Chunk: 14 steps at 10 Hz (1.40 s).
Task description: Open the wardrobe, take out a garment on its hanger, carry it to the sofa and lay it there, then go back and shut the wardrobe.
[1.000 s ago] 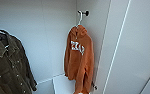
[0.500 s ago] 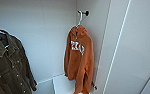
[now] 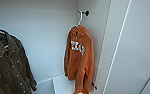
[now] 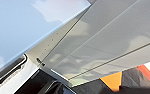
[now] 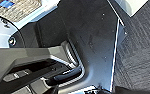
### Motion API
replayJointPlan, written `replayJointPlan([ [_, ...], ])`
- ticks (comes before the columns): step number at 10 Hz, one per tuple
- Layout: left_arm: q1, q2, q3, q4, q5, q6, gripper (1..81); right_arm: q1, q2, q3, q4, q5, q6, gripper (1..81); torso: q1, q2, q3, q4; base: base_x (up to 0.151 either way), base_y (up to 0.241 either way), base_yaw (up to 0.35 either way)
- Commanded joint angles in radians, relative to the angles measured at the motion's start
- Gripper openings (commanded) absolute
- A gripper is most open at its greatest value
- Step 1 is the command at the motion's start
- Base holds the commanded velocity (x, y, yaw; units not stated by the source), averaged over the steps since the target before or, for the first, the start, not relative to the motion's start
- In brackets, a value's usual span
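We see the wardrobe (image 3: pixel 41 37) standing open with the orange sweatshirt (image 3: pixel 79 62) hanging lengthwise on its white hanger (image 3: pixel 79 18) from a peg on the right inner wall, above and ahead, and cannot tell how either gripper's jaws stand.

One orange garment (image 3: pixel 79 60), one olive jacket (image 3: pixel 8 67).

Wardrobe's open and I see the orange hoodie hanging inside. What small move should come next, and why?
Probably raise an arm toward the thin white plastic hanger, where its hook sits on the dark peg. The rust-orange fleece hooded sweatshirt hangs untouched in the white wardrobe, apart from the dark olive buttoned jacket.
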Motion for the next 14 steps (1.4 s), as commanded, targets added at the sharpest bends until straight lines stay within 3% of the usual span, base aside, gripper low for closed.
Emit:
replayJointPlan([
  [1, -0.166, -0.045, 0.103, -0.010, 0.028, -0.042, 81.1, 0.044, -0.002, -0.007, -0.003, -0.059, 0.004, 81.1, 0.000, 0.000, 0.000, 0.000, 0.000, 0.000, 0.000],
  [3, -0.234, -0.058, 0.152, -0.010, 0.028, -0.075, 81.1, 0.044, -0.002, -0.009, -0.003, -0.059, 0.004, 81.1, 0.000, 0.000, 0.000, 0.000, 0.000, 0.000, 0.000],
  [5, -0.330, -0.071, 0.172, -0.010, 0.028, -0.165, 81.1, 0.037, -0.005, -0.010, 0.001, -0.047, 0.007, 81.1, 0.000, 0.000, 0.000, 0.000, 0.000, 0.000, 0.000],
  [14, -0.723, -0.065, 0.189, -0.010, 0.031, -0.415, 81.1, 0.036, -0.005, -0.013, 0.037, -0.044, 0.009, 81.1, 0.002, 0.001, -0.001, 0.000, 0.000, 0.000, 0.000],
])
